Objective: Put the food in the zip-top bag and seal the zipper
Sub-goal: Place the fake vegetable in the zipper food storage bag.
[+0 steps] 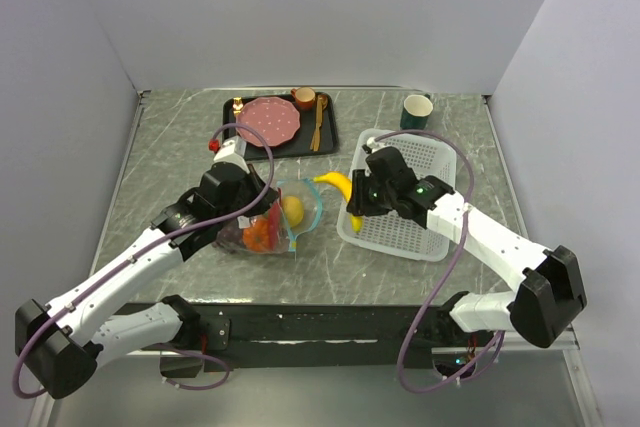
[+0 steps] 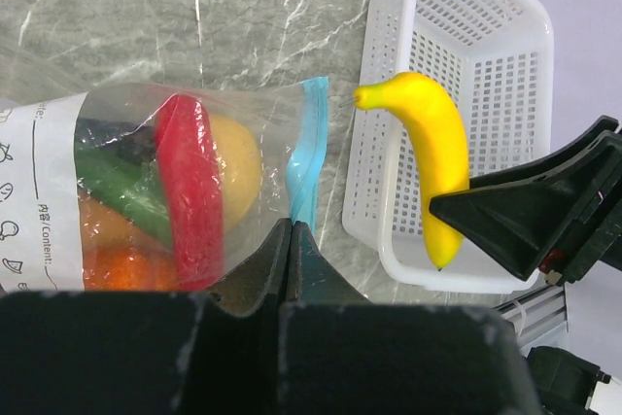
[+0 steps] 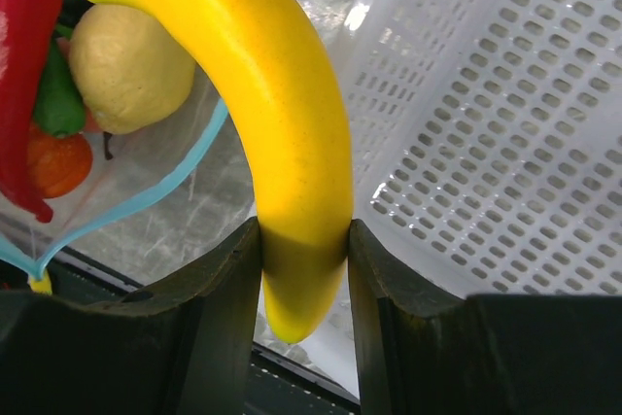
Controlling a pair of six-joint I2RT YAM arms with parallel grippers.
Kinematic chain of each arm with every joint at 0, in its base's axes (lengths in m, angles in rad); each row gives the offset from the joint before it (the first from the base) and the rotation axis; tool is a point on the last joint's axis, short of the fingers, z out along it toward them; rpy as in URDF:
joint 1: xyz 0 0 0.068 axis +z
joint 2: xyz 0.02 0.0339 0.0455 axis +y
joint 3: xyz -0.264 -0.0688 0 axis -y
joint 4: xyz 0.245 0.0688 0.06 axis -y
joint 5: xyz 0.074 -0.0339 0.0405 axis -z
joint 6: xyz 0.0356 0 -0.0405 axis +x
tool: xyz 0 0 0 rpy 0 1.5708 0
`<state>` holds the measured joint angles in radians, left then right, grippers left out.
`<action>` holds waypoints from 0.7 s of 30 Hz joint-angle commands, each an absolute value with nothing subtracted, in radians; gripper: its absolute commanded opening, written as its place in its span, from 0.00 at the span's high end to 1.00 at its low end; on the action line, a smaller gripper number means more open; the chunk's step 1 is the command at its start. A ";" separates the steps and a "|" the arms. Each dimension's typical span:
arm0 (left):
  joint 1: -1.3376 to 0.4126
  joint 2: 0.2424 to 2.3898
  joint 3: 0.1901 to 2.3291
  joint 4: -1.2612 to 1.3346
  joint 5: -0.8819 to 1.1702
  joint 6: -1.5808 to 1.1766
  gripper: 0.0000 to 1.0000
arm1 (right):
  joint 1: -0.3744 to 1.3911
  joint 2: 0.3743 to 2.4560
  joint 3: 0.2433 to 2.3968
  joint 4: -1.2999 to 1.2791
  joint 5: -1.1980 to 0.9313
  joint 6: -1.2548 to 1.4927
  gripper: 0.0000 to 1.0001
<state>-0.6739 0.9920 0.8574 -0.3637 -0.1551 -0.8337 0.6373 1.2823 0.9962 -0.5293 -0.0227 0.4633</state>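
- Beside the zipper [image 2: 309,143], my left gripper [image 2: 292,232] pinches the zip-top bag [image 2: 117,114] with jaws fully closed, propping its mouth open.
- My right gripper [image 3: 303,240] clamps the banana [image 3: 282,114] by one end, its tip aimed at that mouth.

bag [image 2: 165,172]: clear glossy plastic | banana [image 3: 292,143]: smooth, satin | basket [image 3: 496,123]: matt perforated plastic

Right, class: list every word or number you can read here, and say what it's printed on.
"/Content:" – sideways on the white panel of the zip-top bag.
"te:" – same panel, start cut off.
Characters and icons beside them: too blurred to read.
Nothing else carries text.
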 commanded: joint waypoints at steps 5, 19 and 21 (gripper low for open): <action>-0.676 0.973 0.870 -0.354 -0.178 -0.833 0.99 | 0.638 1.123 1.029 -0.634 0.215 0.439 0.90; -0.676 0.965 0.851 -0.345 -0.160 -0.851 0.99 | 0.666 1.124 1.002 -0.591 -0.050 0.394 1.00; -0.676 0.960 0.856 -0.351 -0.169 -0.847 0.99 | 0.681 1.141 1.005 -0.591 -0.063 0.394 1.00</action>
